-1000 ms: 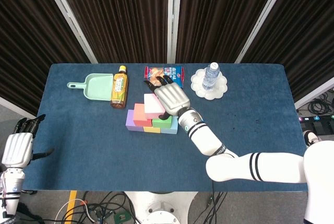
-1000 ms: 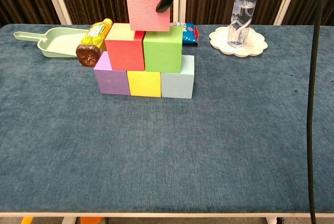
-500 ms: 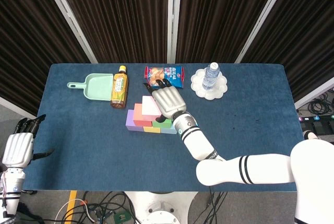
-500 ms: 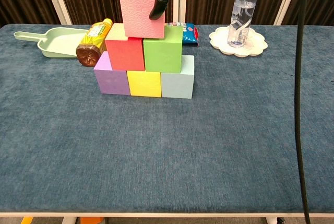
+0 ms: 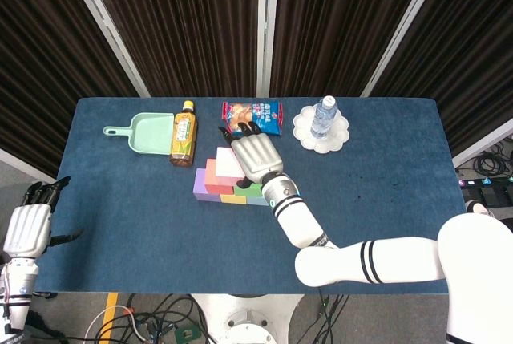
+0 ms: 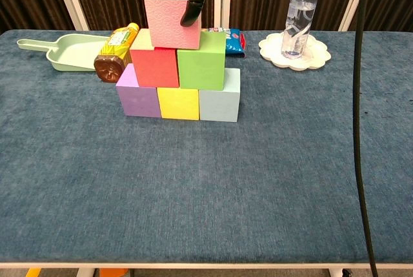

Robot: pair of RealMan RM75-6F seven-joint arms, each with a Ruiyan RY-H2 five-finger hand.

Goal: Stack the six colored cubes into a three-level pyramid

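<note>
- Bottom row in place: purple cube [image 6: 137,92], yellow cube [image 6: 179,103], pale blue cube [image 6: 219,99], touching.
- Second row in place: red cube [image 6: 154,67], green cube [image 6: 201,68].
- Right hand [image 5: 254,155] grips the pink cube [image 6: 167,13] at the top, seemingly resting on the second row.
- Remaining, by judgement: release and withdraw.
- Left hand [image 5: 28,225] empty, fingers apart, off the table edge.

My right hand [image 5: 255,157]: palm down, arm stretched forward, fingers gripping. My left hand [image 5: 28,226]: idle, fingers extended, low at side.

Dustpan [image 5: 147,132], tea bottle [image 5: 183,133], snack bag [image 5: 253,115], water bottle [image 5: 323,116] on plate [image 5: 341,137]
</note>
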